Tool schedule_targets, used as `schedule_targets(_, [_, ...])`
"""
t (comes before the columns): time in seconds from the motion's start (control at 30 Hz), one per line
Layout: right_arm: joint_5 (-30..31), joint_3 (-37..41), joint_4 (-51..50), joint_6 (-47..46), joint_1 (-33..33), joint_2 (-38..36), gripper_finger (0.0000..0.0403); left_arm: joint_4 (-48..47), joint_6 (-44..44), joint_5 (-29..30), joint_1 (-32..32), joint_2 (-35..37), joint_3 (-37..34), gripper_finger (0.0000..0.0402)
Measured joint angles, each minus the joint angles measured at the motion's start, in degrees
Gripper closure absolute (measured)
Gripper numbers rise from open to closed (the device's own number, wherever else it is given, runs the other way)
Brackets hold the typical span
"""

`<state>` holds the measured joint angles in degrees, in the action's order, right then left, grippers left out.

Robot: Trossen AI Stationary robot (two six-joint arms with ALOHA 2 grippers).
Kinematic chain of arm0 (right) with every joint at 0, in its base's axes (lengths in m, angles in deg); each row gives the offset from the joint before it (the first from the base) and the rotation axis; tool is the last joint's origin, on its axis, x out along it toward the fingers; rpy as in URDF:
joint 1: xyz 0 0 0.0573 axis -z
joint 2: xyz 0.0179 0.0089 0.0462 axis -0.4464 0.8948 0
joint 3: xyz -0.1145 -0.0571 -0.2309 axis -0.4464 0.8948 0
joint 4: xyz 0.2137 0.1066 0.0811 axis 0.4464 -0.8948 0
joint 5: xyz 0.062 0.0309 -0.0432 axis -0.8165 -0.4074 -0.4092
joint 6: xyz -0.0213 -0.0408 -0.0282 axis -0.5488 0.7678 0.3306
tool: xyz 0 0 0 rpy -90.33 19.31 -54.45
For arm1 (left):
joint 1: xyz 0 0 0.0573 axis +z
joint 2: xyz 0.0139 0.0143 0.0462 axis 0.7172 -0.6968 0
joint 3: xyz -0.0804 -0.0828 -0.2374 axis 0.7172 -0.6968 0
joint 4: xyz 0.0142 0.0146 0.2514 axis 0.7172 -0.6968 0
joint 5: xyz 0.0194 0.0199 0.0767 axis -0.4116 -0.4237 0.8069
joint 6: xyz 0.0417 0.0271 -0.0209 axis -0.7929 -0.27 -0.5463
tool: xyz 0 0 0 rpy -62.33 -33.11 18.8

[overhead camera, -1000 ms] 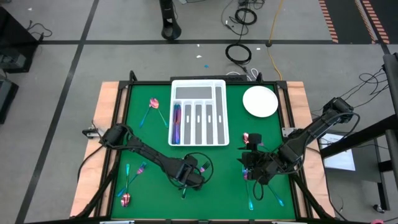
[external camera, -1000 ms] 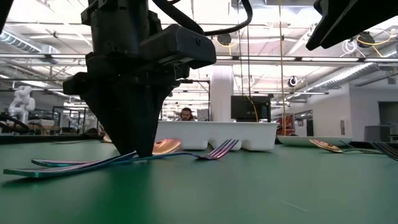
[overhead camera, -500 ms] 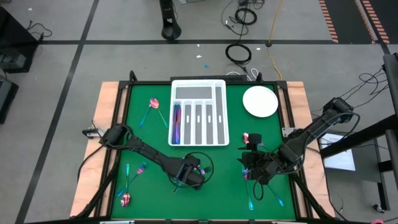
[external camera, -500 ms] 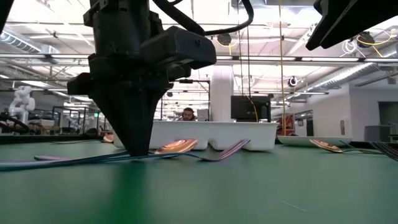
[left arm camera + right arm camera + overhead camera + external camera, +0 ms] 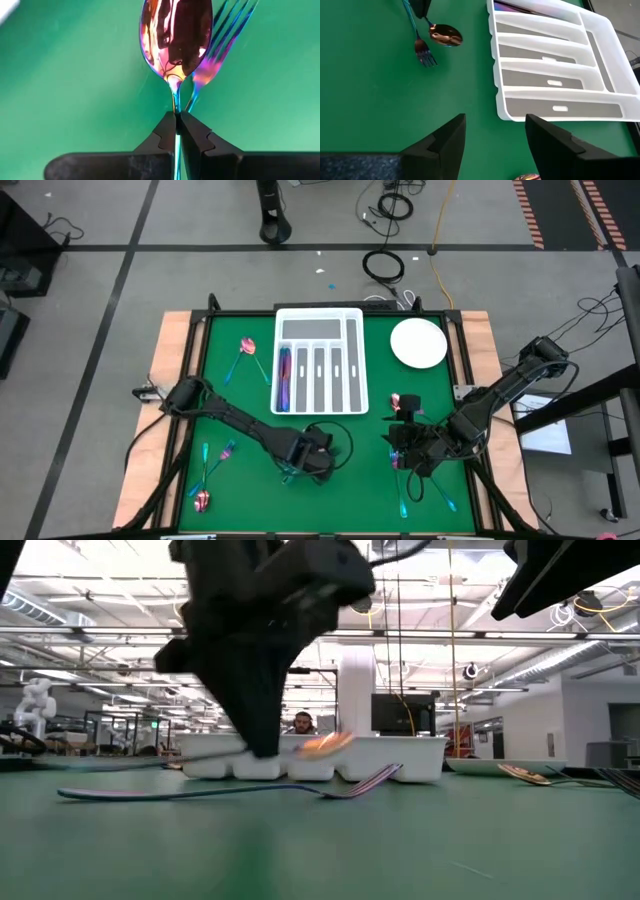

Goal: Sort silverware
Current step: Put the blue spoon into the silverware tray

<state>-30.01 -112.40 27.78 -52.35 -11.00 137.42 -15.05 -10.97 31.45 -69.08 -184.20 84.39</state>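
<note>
- A spoon (image 5: 176,37) hangs pinched by its handle in the closed left gripper (image 5: 177,125), lifted clear of the green mat (image 5: 250,395) just in front of the white tray (image 5: 321,361).
- A fork (image 5: 230,791) lies flat beneath it.
- The right gripper (image 5: 495,131) waits half open and empty, near the mat's right front.
- Bare mat lies between the grippers; a workshop shows beyond the table.

A grey concrete floor (image 5: 90,270) with dark lines and coiled cables (image 5: 384,266) surrounds the green desk (image 5: 360,480). Beyond, white ceiling beams (image 5: 100,635), a white pillar (image 5: 355,690), monitors (image 5: 402,712).
</note>
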Motion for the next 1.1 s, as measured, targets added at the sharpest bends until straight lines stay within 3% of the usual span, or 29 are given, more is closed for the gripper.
schedule_targets(0.2, [0.02, 0.0, 0.5, 0.0, 0.0, -0.02, 0.0209, -9.24, -0.93, 0.33, 3.48, 0.11, 5.37, 0.039])
schedule_targets(0.3, [0.0, 0.0, 0.55, 0.0, 0.01, -0.02, 0.0209, -11.91, -5.67, 0.31, 5.95, 0.11, 7.53, 0.039])
schedule_targets(0.53, [-0.02, 0.0, 0.57, 0.02, 0.02, -0.02, 0.0209, -13.3, -11.69, -0.04, 13.14, 0.11, 11.01, 0.039])
schedule_targets(0.7, [-0.04, 0.0, 0.57, 0.01, 0.01, -0.02, 0.0209, -13.16, -15.38, -9.59, 18.35, 0.07, 11.06, 0.039])
schedule_targets(0.8, [-0.07, 0.0, 0.55, 0.26, 0.0, -0.02, 0.0209, -13.11, -16.09, -12.46, 20.7, 0.07, 11.06, 0.039])
schedule_targets(1.1, [-0.07, 0.0, 0.55, 0.15, 0.0, -0.02, 0.0209, -18.97, -10.67, -8.47, 29.26, 0.07, 11.04, 0.0392])
